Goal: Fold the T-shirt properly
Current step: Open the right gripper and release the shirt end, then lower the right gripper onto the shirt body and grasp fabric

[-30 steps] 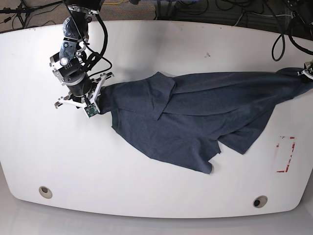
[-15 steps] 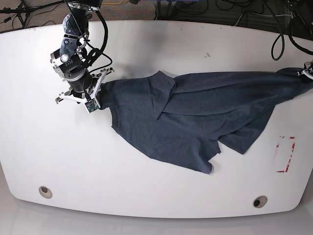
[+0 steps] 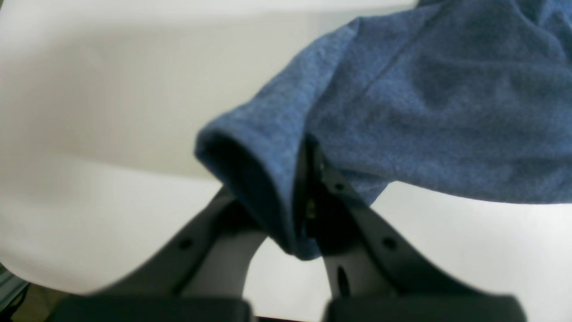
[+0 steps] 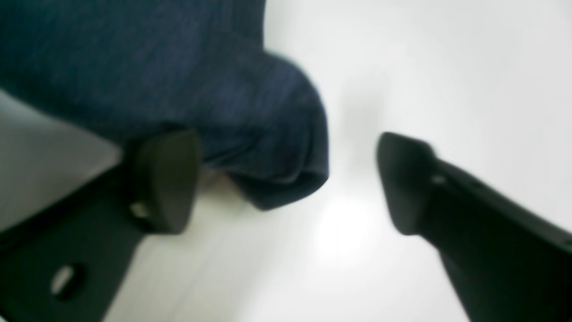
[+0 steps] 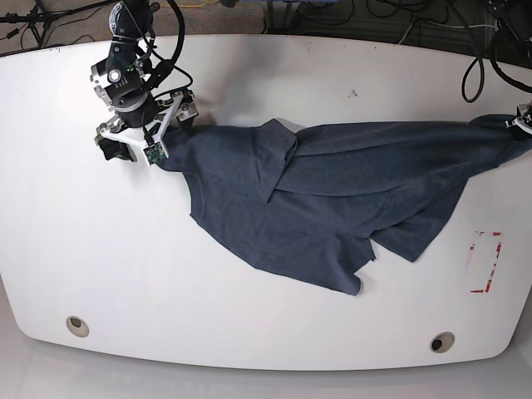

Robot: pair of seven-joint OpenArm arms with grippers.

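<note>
On the white desk, the T-shirt is pinched at one edge by the left gripper (fingers clamped); the right gripper fingers are spread wide, holding nothing.

A white desk with two round holes near its front edge carries a red-marked rectangle, with black cables trailing behind.

The crumpled cotton short-sleeved T-shirt was dark heathered navy, bluer and finely flecked in the left wrist view. The smooth rectangular table was plain white, with a small red-and-white rectangular marking near 1 edge. The right gripper's plastic fingers were matte black.
</note>
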